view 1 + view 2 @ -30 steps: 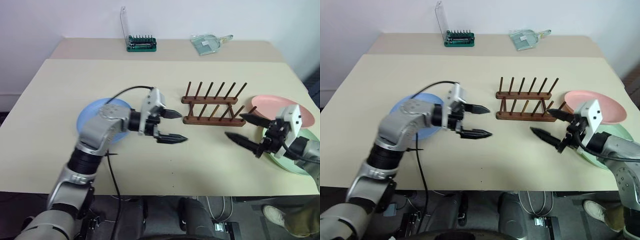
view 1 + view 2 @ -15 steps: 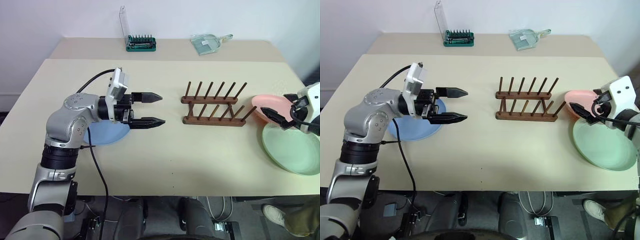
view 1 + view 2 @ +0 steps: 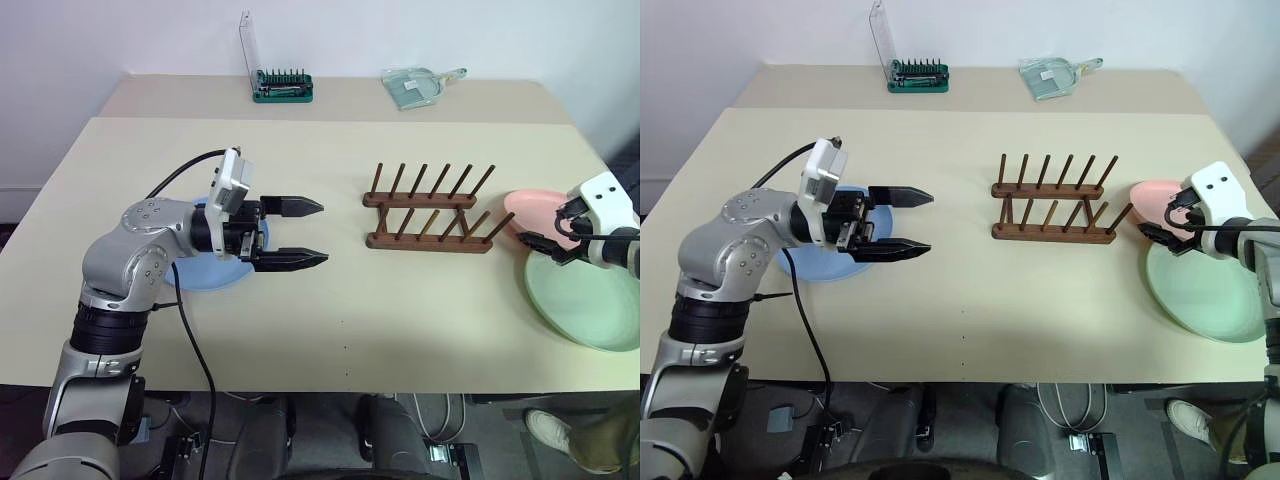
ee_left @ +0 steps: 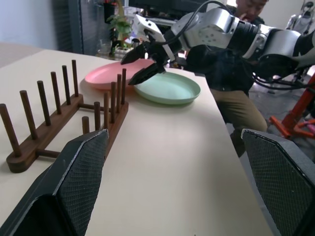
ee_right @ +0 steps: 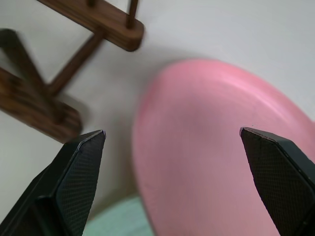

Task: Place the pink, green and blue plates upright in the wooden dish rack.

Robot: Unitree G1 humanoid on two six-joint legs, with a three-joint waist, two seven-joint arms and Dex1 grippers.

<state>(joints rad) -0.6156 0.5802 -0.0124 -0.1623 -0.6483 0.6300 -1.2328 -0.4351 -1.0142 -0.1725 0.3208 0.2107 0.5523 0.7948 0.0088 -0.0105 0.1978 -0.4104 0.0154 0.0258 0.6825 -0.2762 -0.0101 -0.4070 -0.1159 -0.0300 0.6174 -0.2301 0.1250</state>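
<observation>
The dark wooden dish rack [image 3: 430,212] stands mid-table with nothing in it. Flat on the table at the right lie the pink plate [image 3: 533,208] and, nearer me, the green plate [image 3: 585,300]. My right gripper [image 3: 545,228] hovers open over the pink plate's near rim, and that plate [image 5: 206,142] lies between its fingers in the right wrist view. On the left, the blue plate [image 3: 205,270] lies partly hidden under my left arm. My left gripper [image 3: 322,232] is open and empty, level, pointing at the rack [image 4: 64,113] from a gap away.
A green screwdriver-bit case [image 3: 283,87] and a clear plastic scoop [image 3: 415,87] sit on the far table strip. A black cable [image 3: 190,330] hangs from my left arm. A person [image 4: 236,83] sits beyond the table's right end.
My right gripper swung right and away from me, from beside the rack's end to over the pink plate. My left gripper drew back leftward. Both stayed open.
</observation>
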